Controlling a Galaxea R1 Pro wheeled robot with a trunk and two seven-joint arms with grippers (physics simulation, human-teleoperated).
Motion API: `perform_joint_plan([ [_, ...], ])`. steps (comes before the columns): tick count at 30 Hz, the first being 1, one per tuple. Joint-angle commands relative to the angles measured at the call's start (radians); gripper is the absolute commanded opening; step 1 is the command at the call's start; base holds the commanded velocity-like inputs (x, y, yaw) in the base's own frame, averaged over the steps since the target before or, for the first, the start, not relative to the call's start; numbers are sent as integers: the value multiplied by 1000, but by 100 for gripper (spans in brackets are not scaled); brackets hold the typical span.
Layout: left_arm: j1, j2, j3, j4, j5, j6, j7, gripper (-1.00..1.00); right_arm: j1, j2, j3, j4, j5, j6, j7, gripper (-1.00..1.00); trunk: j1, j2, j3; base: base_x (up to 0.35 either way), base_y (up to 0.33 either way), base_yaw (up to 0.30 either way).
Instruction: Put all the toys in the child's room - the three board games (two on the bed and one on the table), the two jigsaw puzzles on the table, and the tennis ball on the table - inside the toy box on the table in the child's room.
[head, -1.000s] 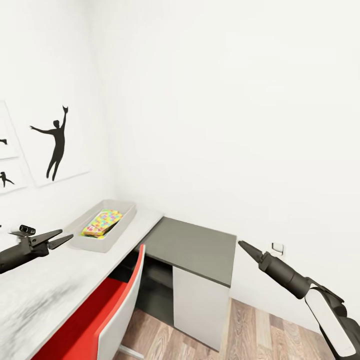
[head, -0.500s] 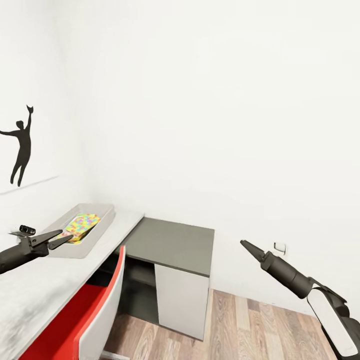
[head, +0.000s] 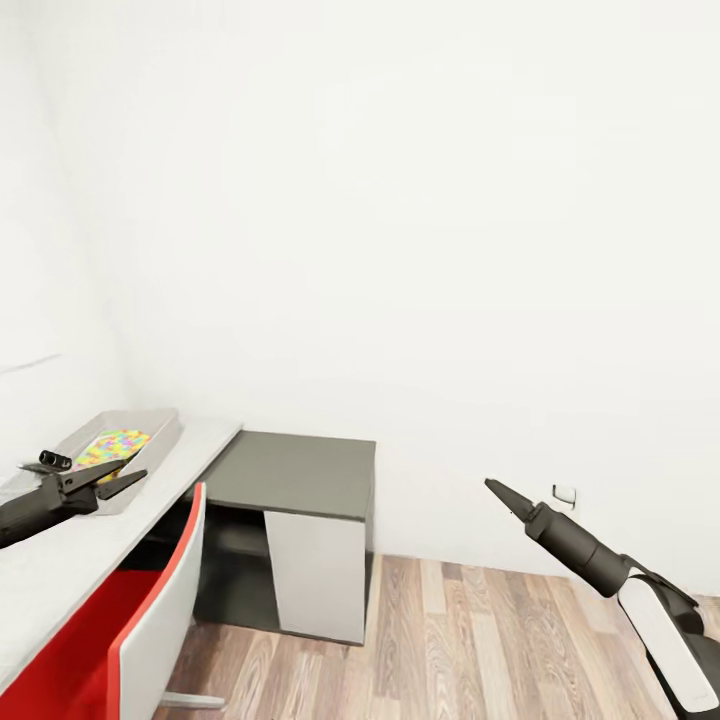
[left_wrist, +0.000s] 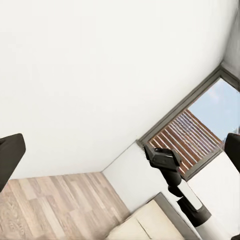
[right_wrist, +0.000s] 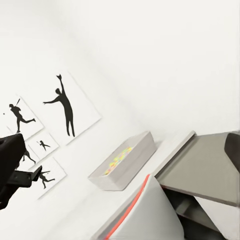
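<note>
The grey toy box (head: 150, 432) stands on the light desk (head: 70, 555) at the far left of the head view, with a colourful board game (head: 110, 444) lying inside it. My left gripper (head: 134, 469) hovers open and empty just in front of the box, above the desk. My right gripper (head: 489, 485) hangs over the floor at the right, empty; its fingers (right_wrist: 11, 152) stand wide apart in the right wrist view. That view also holds the toy box (right_wrist: 131, 161) with the board game (right_wrist: 118, 159) in it. The other toys are out of view.
A dark lower desk section (head: 290, 470) joins the light desk. A red and white chair (head: 150, 620) is pushed under the light desk. Wood floor (head: 460, 640) opens to the right, below a wall socket (head: 565, 495). The left wrist view looks at a window (left_wrist: 200, 135) and my right arm (left_wrist: 167, 162).
The camera has turned to the right, so the desk, box and chair have slid left and the wall posters have left the picture. Both arms hold the same pose.
</note>
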Motion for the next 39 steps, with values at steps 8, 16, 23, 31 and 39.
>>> perform_joint_plan([
  [8, 0, 0, -1, -1, 0, 11, -3, 100, 0, 0, -1, 11, -8, 8, 1, 100, 0, -1, 3, -58, -240, -285],
  [16, 1, -1, -3, -1, 0, 10, -2, 100, 0, 6, 0, 17, -1, 6, -11, 100, 0, -1, 7, -2, -184, -259],
  [23, -3, -32, -63, -2, -73, 0, 163, 100, -2, 22, 69, 24, 11, 7, -418, 100, 0, -1, 8, 0, -16, -37],
  [31, -1, -231, -110, 41, -183, -10, 918, 100, -119, 110, 350, 288, 76, 80, -791, 100, 0, -1, 8, 0, 0, -1],
  [39, 28, -322, -193, 478, -342, -356, 1201, 100, -124, 251, 449, 685, 320, -27, -819, 100, 0, -1, 8, 0, 0, 0],
])
